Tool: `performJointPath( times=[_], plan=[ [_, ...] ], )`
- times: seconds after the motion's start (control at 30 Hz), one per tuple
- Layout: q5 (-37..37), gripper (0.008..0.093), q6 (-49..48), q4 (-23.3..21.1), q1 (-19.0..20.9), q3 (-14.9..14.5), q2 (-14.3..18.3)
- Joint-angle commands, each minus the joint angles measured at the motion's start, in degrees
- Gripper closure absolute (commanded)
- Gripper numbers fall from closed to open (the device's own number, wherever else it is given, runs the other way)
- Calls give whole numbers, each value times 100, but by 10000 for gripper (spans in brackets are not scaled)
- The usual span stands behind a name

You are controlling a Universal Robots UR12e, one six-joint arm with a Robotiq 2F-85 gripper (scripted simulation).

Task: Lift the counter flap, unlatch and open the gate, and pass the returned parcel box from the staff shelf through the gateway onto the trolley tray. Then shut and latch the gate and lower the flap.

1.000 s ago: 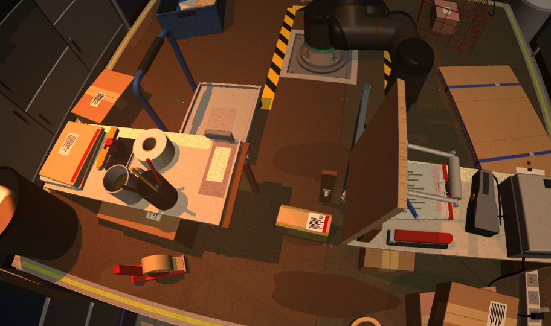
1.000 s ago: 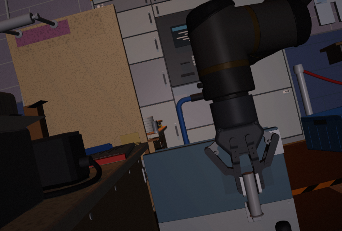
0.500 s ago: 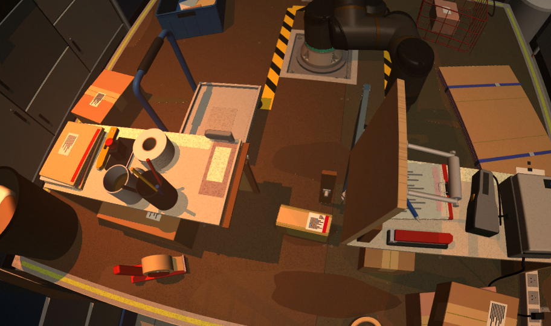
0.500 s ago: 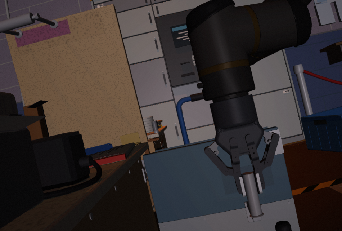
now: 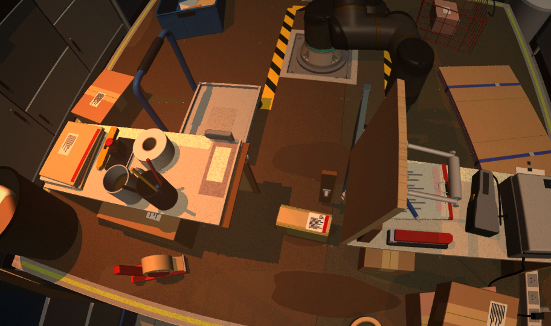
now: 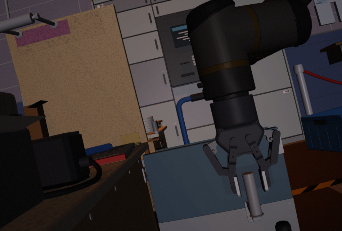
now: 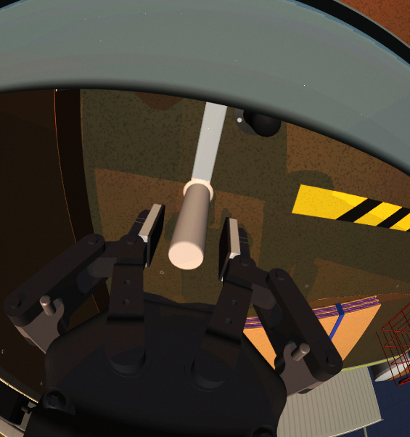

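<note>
The gate's grey handle peg (image 6: 250, 192) (image 7: 191, 225) stands between my fingers, and my gripper (image 6: 250, 186) (image 7: 190, 235) is open around it, holding nothing. The blue-grey gate (image 6: 212, 179) (image 5: 360, 117) is swung open, seen edge-on from above beside the raised flap. The counter flap (image 5: 375, 166) (image 6: 74, 76) stands upright on the right counter, its bar handle (image 5: 452, 174) on the far face. The returned parcel box (image 5: 304, 222) with a red-edged label lies on the staff shelf. The trolley tray (image 5: 220, 111) sits empty behind the left counter.
A blue crate (image 5: 190, 16) and a red wire basket (image 5: 452, 22) stand beside the arm's base (image 5: 320, 56). The left counter carries books, cups and a tape roll (image 5: 154, 148). A tape dispenser (image 5: 156, 267) lies on the floor, and a printer (image 5: 533, 213) on the right counter.
</note>
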Motion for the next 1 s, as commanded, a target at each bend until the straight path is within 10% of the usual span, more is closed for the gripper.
performJointPath(
  times=[0.0, 0.97],
  plan=[
    [0, 534, 0, -2, 0, -5, -2],
    [0, 534, 0, 990, 0, -534, -459]
  ],
)
